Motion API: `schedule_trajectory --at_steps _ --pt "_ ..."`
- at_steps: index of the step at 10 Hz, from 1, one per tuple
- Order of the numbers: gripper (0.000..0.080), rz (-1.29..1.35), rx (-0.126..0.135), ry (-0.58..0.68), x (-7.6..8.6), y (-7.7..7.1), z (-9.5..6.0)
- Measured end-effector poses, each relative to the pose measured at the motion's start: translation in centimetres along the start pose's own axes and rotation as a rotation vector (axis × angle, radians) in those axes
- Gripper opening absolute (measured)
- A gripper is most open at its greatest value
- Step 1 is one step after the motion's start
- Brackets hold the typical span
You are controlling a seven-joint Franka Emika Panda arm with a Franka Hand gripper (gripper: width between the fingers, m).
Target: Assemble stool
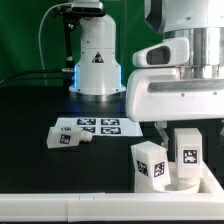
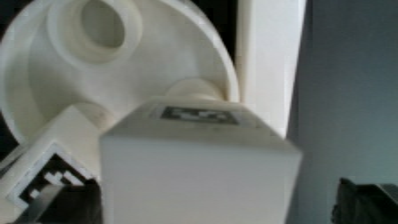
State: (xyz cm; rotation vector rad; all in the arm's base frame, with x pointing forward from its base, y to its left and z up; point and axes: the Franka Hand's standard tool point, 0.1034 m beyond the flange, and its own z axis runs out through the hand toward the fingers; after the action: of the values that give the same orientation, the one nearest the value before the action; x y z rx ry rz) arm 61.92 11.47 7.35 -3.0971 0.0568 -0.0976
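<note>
The Franka arm's gripper (image 1: 186, 130) hangs at the ext. view's right, over a chunky white plastic block, the upright leg (image 1: 187, 152), which has a black-and-white square tag on its face. The jaws reach down on either side of the leg's top. They are open and don't clamp it.

The upright leg stands on the round white plastic disc seat (image 1: 203, 181). The seat lies flat on the black table (image 1: 35, 110), close to the long white corner rail (image 1: 100, 206) that runs along the front edge. A second leg (image 1: 150, 164), same chunky white shape w/ tags, stands on the seat at the ext. view's left. It is near the first leg but apart from it.

A third leg (image 1: 65, 139) is smaller in view and tagged. It lies on the table at the ext. view's left end of the marker board (image 1: 92, 126), just beside it; touching or not is unclear. The arm's white base (image 1: 97, 62) sits behind the board.

In the wrist view the seat (image 2: 80, 95) fills the frame's upper left, w/ one oval socket (image 2: 103, 25) open near its rim. The upright leg (image 2: 187, 170) stands in front of it, blurred, w/ a tag showing at its top edge. The second leg's tag pattern (image 2: 36, 182) shows at the frame corner.
</note>
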Motion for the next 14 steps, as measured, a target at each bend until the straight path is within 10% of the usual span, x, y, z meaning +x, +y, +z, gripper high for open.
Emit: schedule_trajectory --at_steps 3,7,14 --pt "0.0649 0.066 0.002 -0.021 0.74 -0.04 -0.06" --pt "0.0331 0.277 0.001 -0.022 0.75 0.03 -0.02" --pt "0.0332 1.131 0.043 -0.061 0.65 0.05 0.22"
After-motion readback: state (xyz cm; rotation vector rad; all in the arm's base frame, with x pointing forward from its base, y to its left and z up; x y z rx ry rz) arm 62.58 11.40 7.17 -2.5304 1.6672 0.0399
